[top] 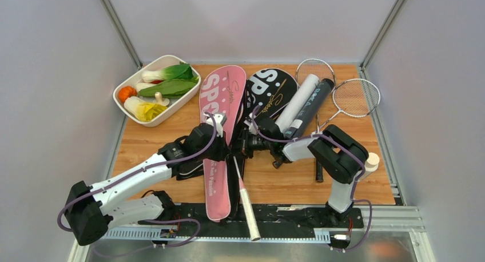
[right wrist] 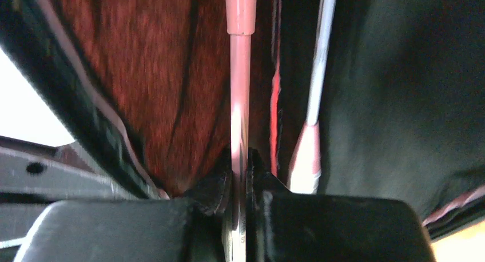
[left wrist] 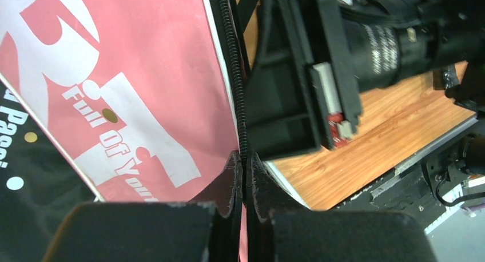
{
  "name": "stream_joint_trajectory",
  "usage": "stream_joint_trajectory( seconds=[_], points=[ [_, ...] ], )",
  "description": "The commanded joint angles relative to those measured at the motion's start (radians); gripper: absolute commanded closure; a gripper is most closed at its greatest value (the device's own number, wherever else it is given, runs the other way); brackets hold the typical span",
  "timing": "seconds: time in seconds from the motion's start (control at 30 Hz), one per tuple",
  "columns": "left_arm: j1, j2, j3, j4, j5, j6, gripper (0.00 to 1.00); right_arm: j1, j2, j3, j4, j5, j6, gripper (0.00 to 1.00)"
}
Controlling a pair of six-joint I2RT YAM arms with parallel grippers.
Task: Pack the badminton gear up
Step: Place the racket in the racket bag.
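The pink "SPORT" cover (top: 220,99) lies lengthwise at the table's middle. It also shows in the left wrist view (left wrist: 114,73). My left gripper (top: 226,152) is shut on the cover's black zipper edge (left wrist: 235,90), as the left wrist view (left wrist: 245,159) shows. My right gripper (top: 242,145) is shut on a pink racket shaft (right wrist: 240,73), seen in the right wrist view (right wrist: 240,159) against the cover's dark red lining. A second white and pink shaft (right wrist: 316,102) lies beside it. A white racket handle (top: 247,207) sticks out toward the near edge.
A black "SPORT" cover (top: 277,84), a white tube (top: 298,100) and a black tube (top: 313,104) lie behind the grippers. Two silver rackets (top: 356,96) lie at the back right. A white dish of vegetables (top: 127,106) stands back left. A small bottle (top: 370,162) stands at the right edge.
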Motion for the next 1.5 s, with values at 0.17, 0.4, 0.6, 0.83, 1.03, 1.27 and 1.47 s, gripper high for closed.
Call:
stream_joint_trajectory(
  seconds=[0.17,0.4,0.6,0.83,1.03,1.27,1.47],
  points=[
    [-0.006,-0.044,-0.026,0.083,0.123,-0.063,1.00,-0.014,0.135,0.230,0.008,0.098,-0.146,1.00],
    [-0.007,-0.074,-0.036,0.010,0.135,-0.155,1.00,-0.014,0.277,0.337,0.046,0.120,-0.177,1.00],
    [-0.007,-0.095,-0.022,-0.055,0.111,-0.143,1.00,-0.037,0.352,0.337,0.133,0.125,-0.178,1.00],
    [-0.007,-0.085,-0.022,-0.037,0.172,-0.181,1.00,-0.048,0.371,0.316,0.193,0.221,-0.145,1.00],
    [-0.007,-0.112,-0.057,0.021,0.195,-0.264,1.00,-0.033,0.400,0.378,0.171,0.287,-0.149,0.99],
    [-0.007,-0.129,-0.094,0.089,0.237,-0.322,1.00,-0.010,0.422,0.421,0.138,0.404,-0.163,1.00],
    [-0.007,-0.124,-0.107,0.106,0.216,-0.331,1.00,0.021,0.447,0.424,0.137,0.505,-0.114,0.98]
  ],
)
